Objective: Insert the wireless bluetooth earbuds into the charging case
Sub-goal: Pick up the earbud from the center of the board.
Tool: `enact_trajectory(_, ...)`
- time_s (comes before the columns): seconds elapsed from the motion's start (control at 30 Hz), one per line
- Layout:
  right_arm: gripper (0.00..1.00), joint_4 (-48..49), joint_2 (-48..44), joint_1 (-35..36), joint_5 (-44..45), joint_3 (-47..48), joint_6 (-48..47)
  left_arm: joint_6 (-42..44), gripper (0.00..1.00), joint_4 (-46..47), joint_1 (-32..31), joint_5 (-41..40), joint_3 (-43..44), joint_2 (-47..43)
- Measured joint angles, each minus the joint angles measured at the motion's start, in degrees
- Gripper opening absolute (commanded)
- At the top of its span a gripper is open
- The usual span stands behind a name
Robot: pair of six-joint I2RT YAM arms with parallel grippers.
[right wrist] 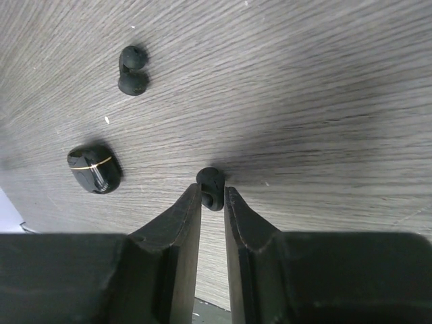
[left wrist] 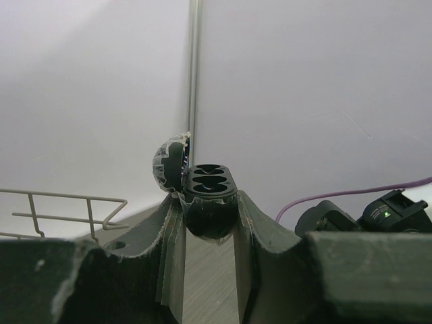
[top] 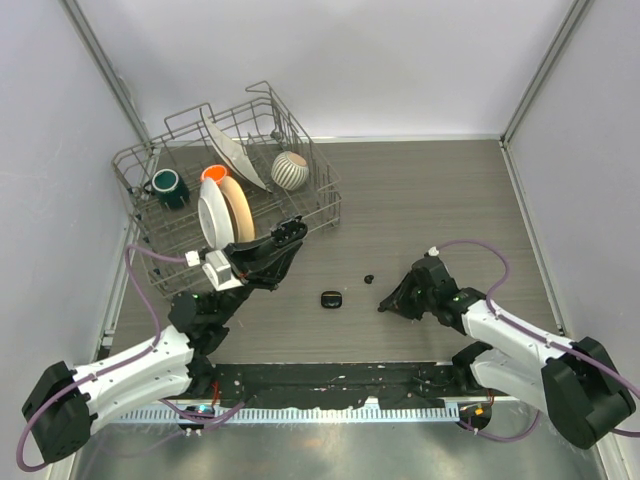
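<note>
My left gripper [left wrist: 209, 212] is shut on the open charging case [left wrist: 210, 185]. Its two sockets face up, empty, and its lid stands open to the left. In the top view this gripper [top: 293, 230] is raised in front of the dish rack. My right gripper [right wrist: 213, 196] is down at the table and closing on a small black earbud [right wrist: 211, 185] between its fingertips. In the top view it [top: 384, 306] is right of centre. A second earbud [right wrist: 133, 69] lies loose on the table and shows in the top view [top: 369, 278].
A closed glossy black oblong pebble with a thin gold line [right wrist: 94, 169] lies on the table [top: 331, 298] between the arms. A wire dish rack [top: 322, 215] with plates, a green mug [top: 166, 187] and a ribbed cup [top: 290, 171] stands at the back left.
</note>
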Motion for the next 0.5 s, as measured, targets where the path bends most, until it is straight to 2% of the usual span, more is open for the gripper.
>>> enact_trajectory(0.1,0.21,1.8,1.0,0.0,-0.6,-0.1,0.3,0.0,0.00,0.1,0.0,0.0,0.0,0.0)
enact_trajectory(0.23,0.07,3.2,1.7,0.0,-1.1,-0.1,0.5,0.0,0.00,0.4,0.0,0.0,0.0,0.0)
enact_trajectory(0.27,0.01,3.6,1.8,0.0,-1.3,-0.1,0.6,0.0,0.00,0.4,0.0,0.0,0.0,0.0)
enact_trajectory(0.5,0.01,2.0,1.3,0.0,-1.3,0.5,0.2,0.2,0.00,0.4,0.0,0.0,0.0,0.0)
